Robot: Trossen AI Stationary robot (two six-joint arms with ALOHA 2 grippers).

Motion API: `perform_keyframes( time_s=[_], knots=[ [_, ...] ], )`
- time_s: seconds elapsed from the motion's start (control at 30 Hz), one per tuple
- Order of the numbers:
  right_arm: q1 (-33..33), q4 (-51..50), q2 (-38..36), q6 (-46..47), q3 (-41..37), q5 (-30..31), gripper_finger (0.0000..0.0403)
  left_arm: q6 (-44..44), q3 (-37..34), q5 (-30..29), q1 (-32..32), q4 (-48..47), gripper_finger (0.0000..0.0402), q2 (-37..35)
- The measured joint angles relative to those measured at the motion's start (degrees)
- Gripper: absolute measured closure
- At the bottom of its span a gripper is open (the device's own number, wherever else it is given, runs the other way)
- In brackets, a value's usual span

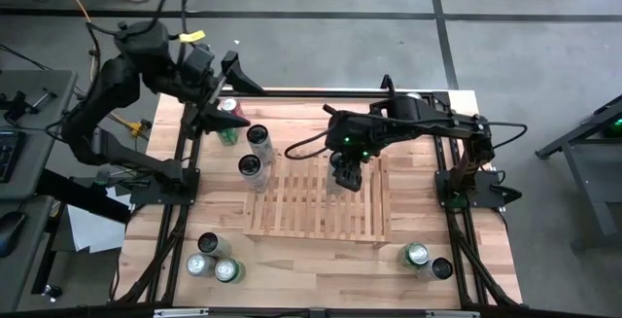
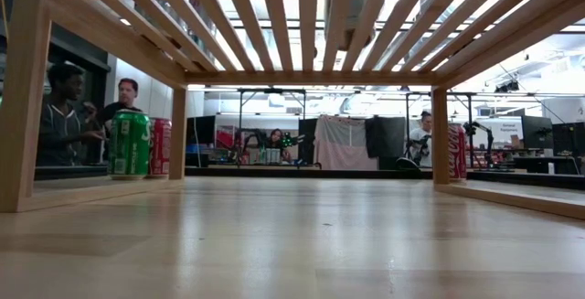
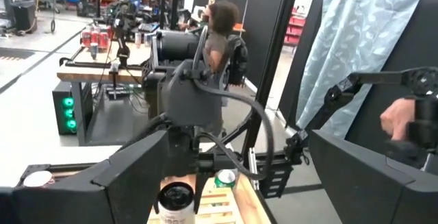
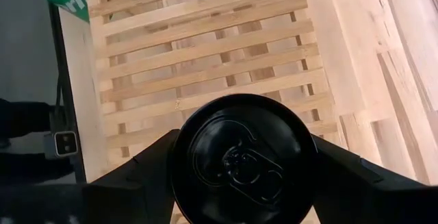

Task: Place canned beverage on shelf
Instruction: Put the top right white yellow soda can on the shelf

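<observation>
The slatted light-wood shelf (image 1: 316,201) stands in the middle of the table; the low view looks under it (image 2: 302,25). My right gripper (image 1: 345,176) hangs over its far middle, shut on a black can (image 4: 243,159). My left gripper (image 3: 250,183) is raised at the table's far left (image 1: 219,104), pointing level, open with nothing between its fingers. Two dark-topped cans (image 1: 259,138) (image 1: 253,169) stand at the shelf's far left corner. My right gripper pinches the black can between its two fingers (image 4: 137,176), which sit on opposite sides of its wall just under the top rim (image 4: 179,162). The fingers come from above, slanting down. The can's top faces up at the wrist camera; whether its bottom rests on the slats cannot be seen.
A green can (image 1: 229,128) and a red can (image 1: 229,106) stand at the far left by my left arm. Three cans (image 1: 207,245) are grouped at the near left and two (image 1: 417,254) at the near right. People sit in the room beyond the table.
</observation>
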Motion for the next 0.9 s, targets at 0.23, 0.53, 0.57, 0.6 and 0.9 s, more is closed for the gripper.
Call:
perform_keyframes(
  time_s=[0.23, 0.53, 0.57, 0.6, 0.9],
  knots=[
    [0.01, 0.0, 0.01, 0.68, -0.04, 0.64, 0.016, 0.25, -0.02, 0.01, 0.01, -1.83, 0.0058, 2.94],
    [0.02, 0.42, 0.31, -1.23, -0.26, 0.61, 0.0064, 1.84, -0.02, 0.42, -1.53, -3.39, 0.0058, 4.28],
    [0.03, 0.82, 0.31, -1.4, -0.26, 0.6, 0.0061, 2.08, -0.02, 0.45, -1.88, -3.37, 0.0058, 4.28],
    [0.03, 1.34, 0.31, -1.72, -0.26, 0.6, 0.0059, 2.13, -0.02, 0.45, -2.24, -3.37, 0.0058, 4.26],
    [0.01, 5.95, -0.63, -4.0, -0.26, 0.81, 0.0054, 2.15, -0.02, 0.42, -3.75, -3.39, 0.0058, 4.26]
  ],
)
